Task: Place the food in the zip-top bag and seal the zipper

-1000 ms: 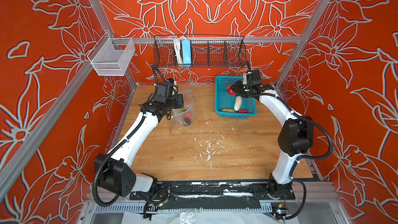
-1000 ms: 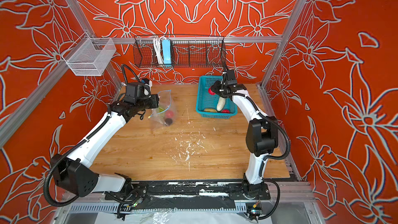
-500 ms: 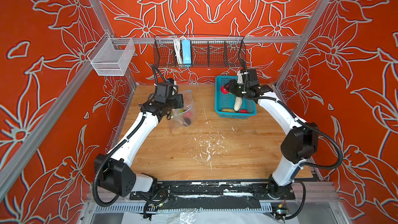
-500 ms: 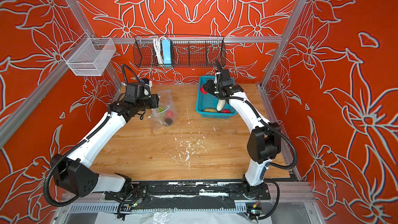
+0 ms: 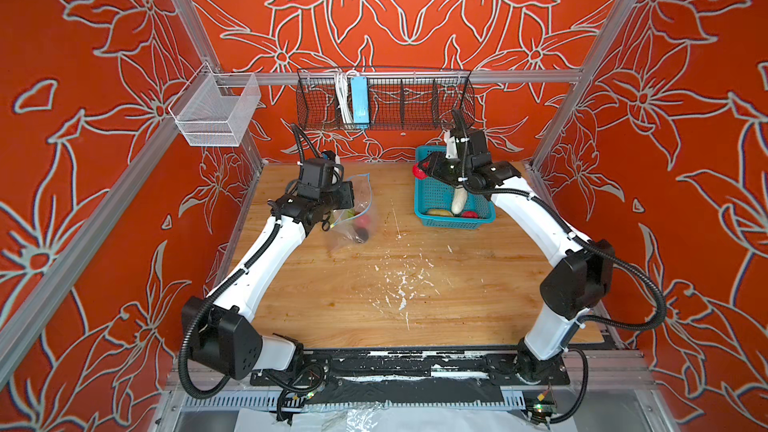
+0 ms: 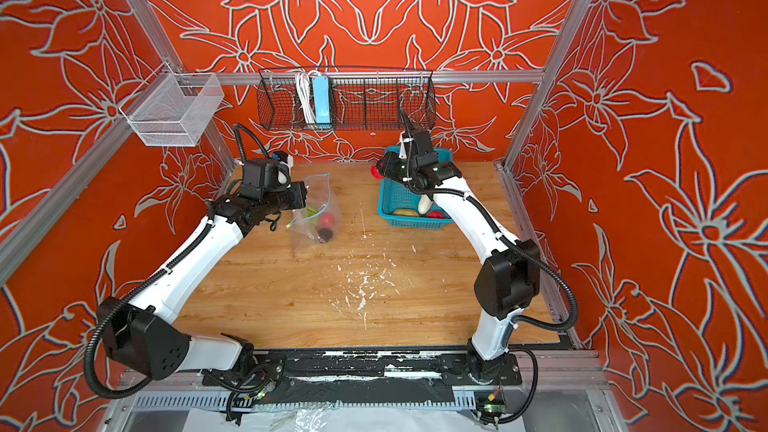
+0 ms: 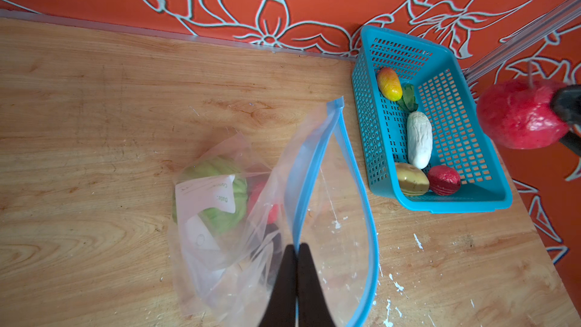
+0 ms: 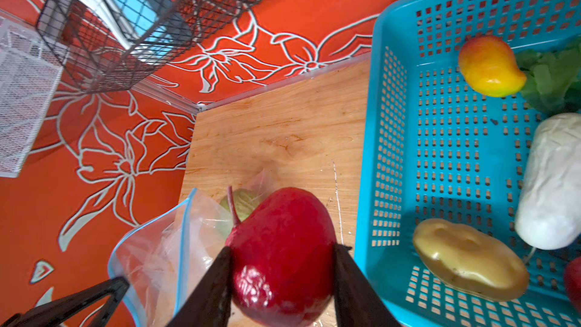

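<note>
Bag [image 7: 207, 278] is lying open on the table [image 7: 78, 121], the left gripper [image 7: 297, 245] pinching its zipper [image 7: 374, 240] lip between pressed-together jaws. The right gripper [image 8: 283, 248] is clamping a red fruit [image 8: 283, 215] between its jaws, hanging by the edge of the basket [image 8: 393, 121], apart from the bag.

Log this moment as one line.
left gripper: shut on zip-top bag, mouth open | right gripper: shut on red fruit, lifted beside basket | zipper: unsealed

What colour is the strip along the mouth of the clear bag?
The zipper strip is light blue, clearest in the left wrist view.
</note>
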Controlling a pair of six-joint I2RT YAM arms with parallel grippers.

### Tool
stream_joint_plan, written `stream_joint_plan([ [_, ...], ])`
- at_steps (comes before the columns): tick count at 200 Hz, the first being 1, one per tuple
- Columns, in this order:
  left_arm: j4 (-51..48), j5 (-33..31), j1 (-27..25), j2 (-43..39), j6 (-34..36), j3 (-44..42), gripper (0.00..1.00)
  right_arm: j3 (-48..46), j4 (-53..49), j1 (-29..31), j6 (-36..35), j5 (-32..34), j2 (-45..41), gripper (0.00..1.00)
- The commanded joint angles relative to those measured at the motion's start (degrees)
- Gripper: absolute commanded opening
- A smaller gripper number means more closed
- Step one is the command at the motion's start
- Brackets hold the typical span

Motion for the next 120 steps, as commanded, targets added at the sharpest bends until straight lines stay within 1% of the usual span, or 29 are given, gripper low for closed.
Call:
stream_joint_plan([
  [1, 0.0, 0.2, 0.1, -1.3, -0.2, -0.1, 0.0, 2.2, -1.3, 1.4, -0.6, 0.5, -1.7, 0.32],
  [120, 0.1, 0.3, 0.1, -2.0, -0.3, -0.2, 0.0, 6.3, -0.9, 9.6, -0.2, -0.2, 0.0, 0.32],
])
